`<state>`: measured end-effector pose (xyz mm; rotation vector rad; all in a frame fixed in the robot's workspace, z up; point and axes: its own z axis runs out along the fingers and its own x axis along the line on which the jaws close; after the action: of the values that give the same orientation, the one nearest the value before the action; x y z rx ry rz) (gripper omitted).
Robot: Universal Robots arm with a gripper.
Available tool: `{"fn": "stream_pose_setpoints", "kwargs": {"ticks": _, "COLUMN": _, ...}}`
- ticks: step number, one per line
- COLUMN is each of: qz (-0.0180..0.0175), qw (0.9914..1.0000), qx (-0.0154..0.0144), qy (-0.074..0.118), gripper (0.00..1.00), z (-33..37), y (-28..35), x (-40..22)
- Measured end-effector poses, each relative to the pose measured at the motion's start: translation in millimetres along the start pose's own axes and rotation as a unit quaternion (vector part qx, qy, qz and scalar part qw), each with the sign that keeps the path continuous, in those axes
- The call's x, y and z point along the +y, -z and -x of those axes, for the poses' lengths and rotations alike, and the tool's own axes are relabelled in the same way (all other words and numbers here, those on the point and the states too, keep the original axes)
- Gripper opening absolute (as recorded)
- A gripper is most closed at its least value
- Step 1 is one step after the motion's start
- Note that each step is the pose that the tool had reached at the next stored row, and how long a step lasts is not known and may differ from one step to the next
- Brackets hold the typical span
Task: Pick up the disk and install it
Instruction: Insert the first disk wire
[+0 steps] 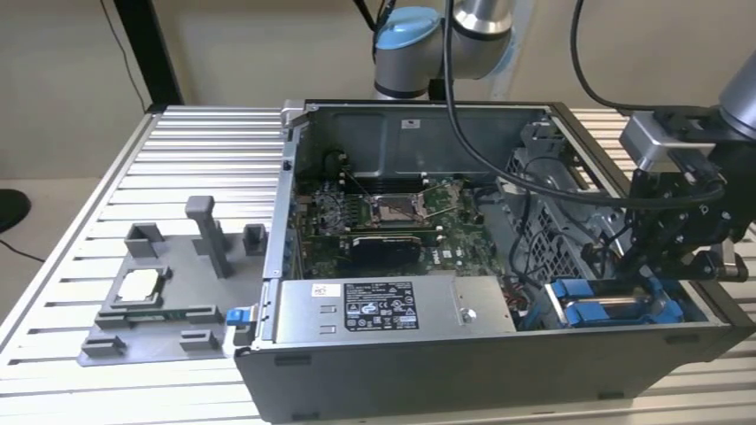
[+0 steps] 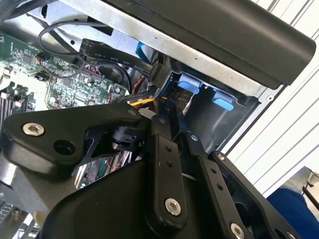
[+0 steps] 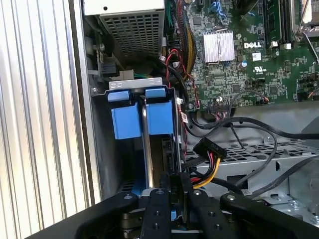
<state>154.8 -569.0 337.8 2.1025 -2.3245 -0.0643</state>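
Blue-framed disk [image 3: 158,149] stands edge-up in drive bay [image 3: 139,89], long axis running straight ahead of pincer [image 3: 174,199], pincer pressed onto its near edge.

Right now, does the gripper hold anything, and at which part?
The gripper appears shut on the disk, pinching its upper edge, with the disk standing on edge in the blue-framed bay of the computer case.

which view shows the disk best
The first wrist view: the disk stands edge-on in its bay, blue frame and tabs plain, end effector at its edge. The exterior view shows its blue frame in the case corner. The second wrist view catches blue tabs past the linkage.
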Motion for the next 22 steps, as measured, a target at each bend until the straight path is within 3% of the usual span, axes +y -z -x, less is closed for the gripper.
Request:
{"fn": "stream_pose_setpoints", "kwargs": {"ticks": 7, "qz": 0.0009, "qw": 0.99997, "qx": -0.0001, "qy": 0.008, "gripper": 0.0, "z": 0.0, "y": -0.5, "x": -0.2}}
{"fn": "stream_pose_setpoints", "kwargs": {"ticks": 13, "qz": 0.0075, "qw": 0.99988, "qx": 0.0007, "qy": 0.013, "gripper": 0.0, "z": -0.2, "y": -6.3, "x": -1.1}}
{"fn": "stream_pose_setpoints", "kwargs": {"ticks": 20, "qz": 0.0075, "qw": 0.99988, "qx": 0.0004, "qy": 0.014, "gripper": 0.0, "z": -0.2, "y": -6.7, "x": -1.1}}
{"fn": "stream_pose_setpoints", "kwargs": {"ticks": 21, "qz": 0.0077, "qw": 0.99988, "qx": -0.0001, "qy": 0.013, "gripper": 1.0, "z": -0.2, "y": -7.2, "x": -1.0}}
{"fn": "stream_pose_setpoints", "kwargs": {"ticks": 22, "qz": 0.0076, "qw": 0.99988, "qx": -0.0001, "qy": 0.013, "gripper": 1.0, "z": -0.2, "y": -7.3, "x": -1.1}}
